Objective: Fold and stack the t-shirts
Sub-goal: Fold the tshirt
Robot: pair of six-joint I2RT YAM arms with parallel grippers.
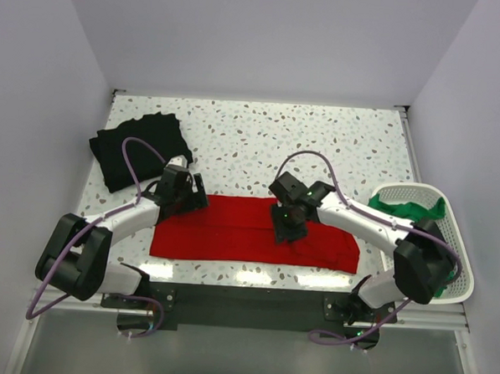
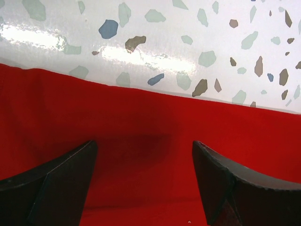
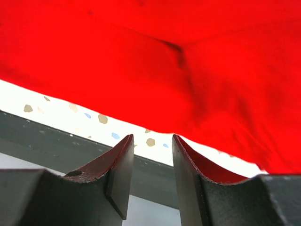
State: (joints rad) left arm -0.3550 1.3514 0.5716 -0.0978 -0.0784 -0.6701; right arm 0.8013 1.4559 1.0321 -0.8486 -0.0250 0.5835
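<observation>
1. Red cloth is lying as one long folded strip: the red t-shirt (image 1: 222, 232), one of three t-shirts, is stretching across the 6 o'clock side of the speckled table (image 1: 319, 140).
2. One black t-shirt (image 1: 139, 152) is sitting folded at 10 o'clock, well apart from the red one.
3. One green t-shirt (image 1: 412, 210) is lying bunched inside the single white basket (image 1: 405, 193), which is resting at the table's 4 o'clock edge.
4. Two grippers are hanging over the red strip. The left gripper (image 2: 143, 150) is sitting at the strip's 9 o'clock end, near its far edge. Its jaws are standing wide apart with nothing between them, and red cloth is showing just below.
5. The right gripper (image 3: 151, 141) is hovering slightly toward 3 o'clock from the strip's middle. Its jaws are parted by a narrow gap and gripping nothing.
6. Whether the left gripper's tips are touching the cloth cannot be told.
</observation>
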